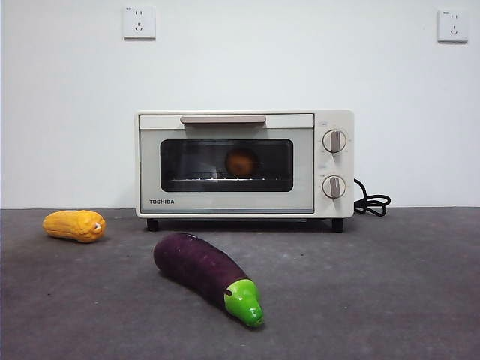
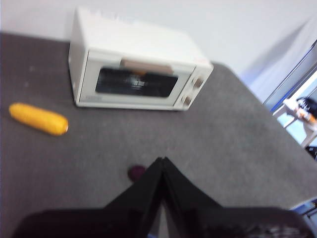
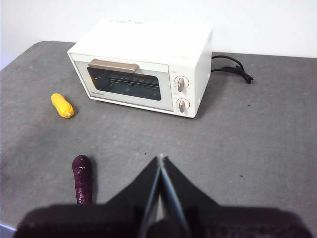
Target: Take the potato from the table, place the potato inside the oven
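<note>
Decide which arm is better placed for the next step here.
Neither: the potato already sits inside the shut oven, and both the left gripper and right gripper hang shut, well back from it.

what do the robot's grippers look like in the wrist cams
Both look alike: the left gripper and the right gripper each show two matte black jaws, broad at the base and tapering to a thin pointed tip. No cables, markings or labels are visible on either.
</note>
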